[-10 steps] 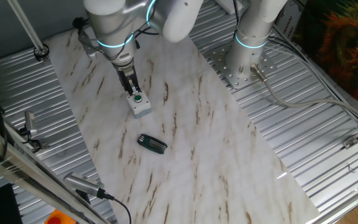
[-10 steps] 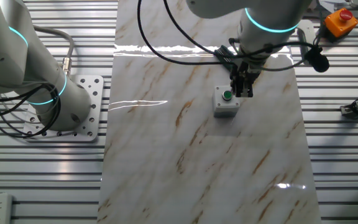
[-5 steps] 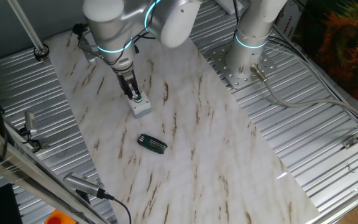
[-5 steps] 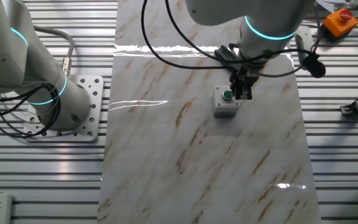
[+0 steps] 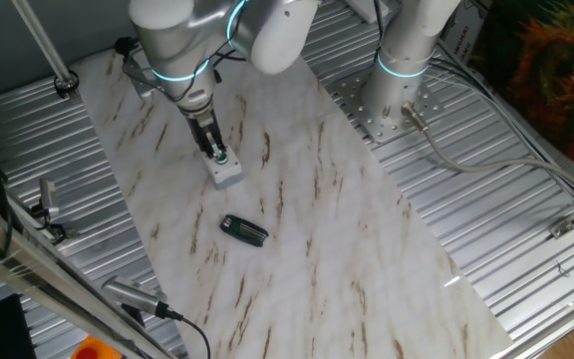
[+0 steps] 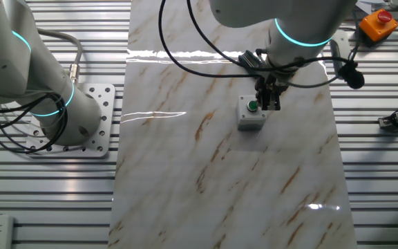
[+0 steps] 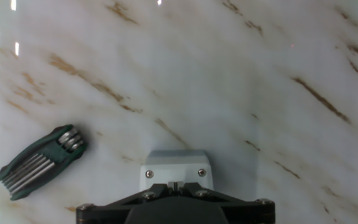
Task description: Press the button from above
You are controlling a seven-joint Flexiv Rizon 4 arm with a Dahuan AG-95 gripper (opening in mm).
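The button (image 5: 221,157) is a small green round cap on a light grey cube box (image 5: 226,171), standing on the marble-patterned board. It also shows in the other fixed view (image 6: 253,106). My gripper (image 5: 214,148) points straight down right at the button's far edge, also seen in the other fixed view (image 6: 272,104). In the hand view the fingertips (image 7: 174,185) meet with no gap, just over the box's top (image 7: 176,163); the green cap is hidden under them. I cannot tell whether they touch the button.
A dark folding hex-key set (image 5: 243,230) lies on the board in front of the box, at the lower left in the hand view (image 7: 39,160). A second arm's base (image 5: 399,95) stands on the ribbed metal table. An orange box with a red button (image 6: 377,22) sits at the far corner.
My gripper has shifted slightly down and toward the button. The box and the hex-key set have not moved.
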